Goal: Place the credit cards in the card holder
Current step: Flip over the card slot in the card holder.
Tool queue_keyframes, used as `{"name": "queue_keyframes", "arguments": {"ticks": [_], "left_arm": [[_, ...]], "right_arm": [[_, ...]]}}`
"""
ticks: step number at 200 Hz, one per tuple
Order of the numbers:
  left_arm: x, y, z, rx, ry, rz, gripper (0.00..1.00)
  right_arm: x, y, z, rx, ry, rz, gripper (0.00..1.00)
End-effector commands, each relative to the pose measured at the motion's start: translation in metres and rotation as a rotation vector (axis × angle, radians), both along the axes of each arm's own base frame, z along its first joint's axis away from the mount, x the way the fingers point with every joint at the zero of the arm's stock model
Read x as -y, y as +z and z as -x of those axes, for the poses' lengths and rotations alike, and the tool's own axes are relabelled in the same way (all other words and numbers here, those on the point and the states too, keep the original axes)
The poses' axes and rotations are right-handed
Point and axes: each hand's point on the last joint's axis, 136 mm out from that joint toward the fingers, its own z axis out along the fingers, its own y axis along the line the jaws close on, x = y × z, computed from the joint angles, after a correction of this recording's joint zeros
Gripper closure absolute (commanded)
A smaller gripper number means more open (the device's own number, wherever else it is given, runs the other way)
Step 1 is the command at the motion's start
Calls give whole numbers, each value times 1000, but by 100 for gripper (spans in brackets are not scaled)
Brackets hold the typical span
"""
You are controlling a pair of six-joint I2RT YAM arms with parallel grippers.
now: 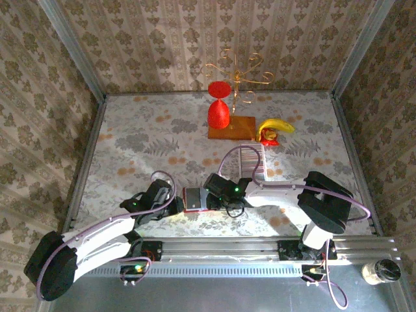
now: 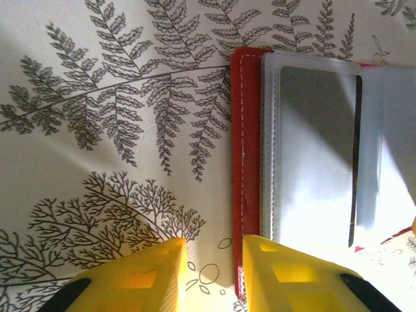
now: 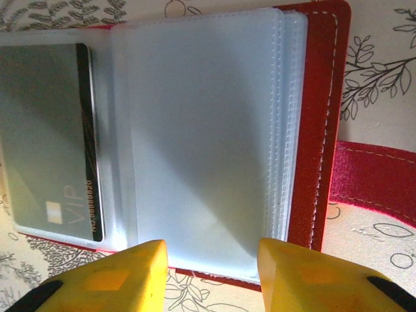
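Lying open near the front edge of the table (image 1: 130,143), about midway along it, the card holder (image 1: 195,199) sits between the two grippers. The left gripper (image 2: 213,250) has its fingers spread, bare cloth showing between them and one finger over the holder's red edge. The right gripper (image 3: 211,250) is spread too, hanging over the clear sleeves on the holder's other side. One grey card (image 3: 49,143) marked VIP sits in a sleeve. The credit cards (image 1: 250,162) lie in a striped row just behind the right gripper, toward the table's middle, with a purple cable (image 1: 229,155) arching over them. Farther back are a red goblet (image 1: 218,112) at a wooden board (image 1: 235,128), and a banana (image 1: 276,125). A jar (image 1: 380,271) stands beyond the front right corner.
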Motion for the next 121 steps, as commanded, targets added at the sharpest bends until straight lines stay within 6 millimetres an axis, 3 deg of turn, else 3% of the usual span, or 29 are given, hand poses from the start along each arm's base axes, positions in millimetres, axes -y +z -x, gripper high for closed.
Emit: {"name": "queue_keyframes", "arguments": {"ticks": [1,45,121], "left_arm": [[3,-3,5,-19,-13,18,69],[12,-7,5,-38,-30,44,70],[13,-20,5,-67,-34,25,80]], "right_arm": [[-2,2,-5,13,-19,23,58],[-13,0,-6,2,-23,-25,58],[-32,-5,-9,-20,-43,-95,57]]}}
